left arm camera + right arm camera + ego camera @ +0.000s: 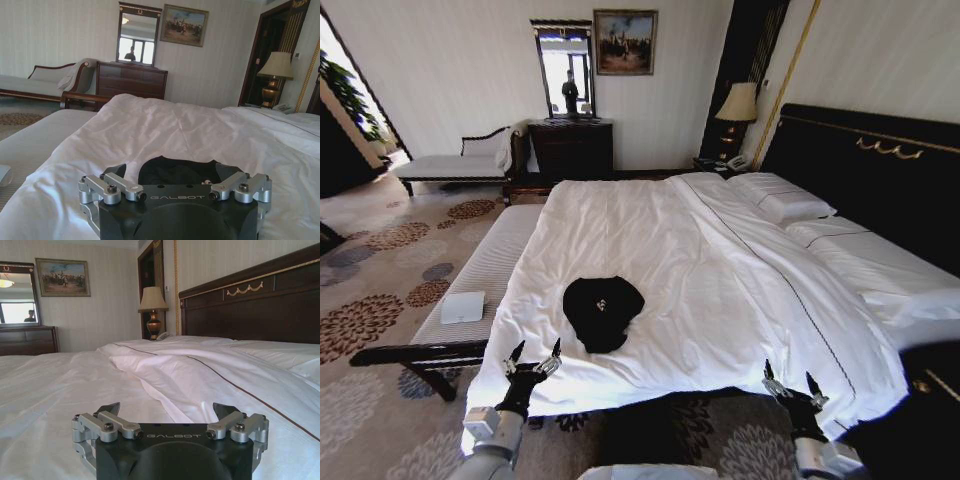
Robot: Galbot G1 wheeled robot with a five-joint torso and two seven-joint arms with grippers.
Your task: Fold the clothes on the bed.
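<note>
The clothes are one black T-shirt [602, 311] lying crumpled in a rounded heap on the white duvet of the bed [660, 240], near its foot edge. A small white mark shows on the fabric. My left gripper [533, 361] stands open at the bed's near side edge, just short of the shirt and slightly to its left. In the left wrist view the shirt [175, 172] lies directly beyond the open left gripper [172, 172]. My right gripper [789, 379] is open at the near side edge farther right, apart from the shirt, and in the right wrist view the right gripper [167, 410] faces bare duvet.
A white-cushioned bench [485, 270] runs along the bed's left side, carrying a small white box [463, 307]. Pillows [785, 200] and a dark headboard [880, 170] are at right. A dresser [570, 148], a chaise [455, 165] and a lamp [738, 105] line the far wall. Patterned carpet lies at left.
</note>
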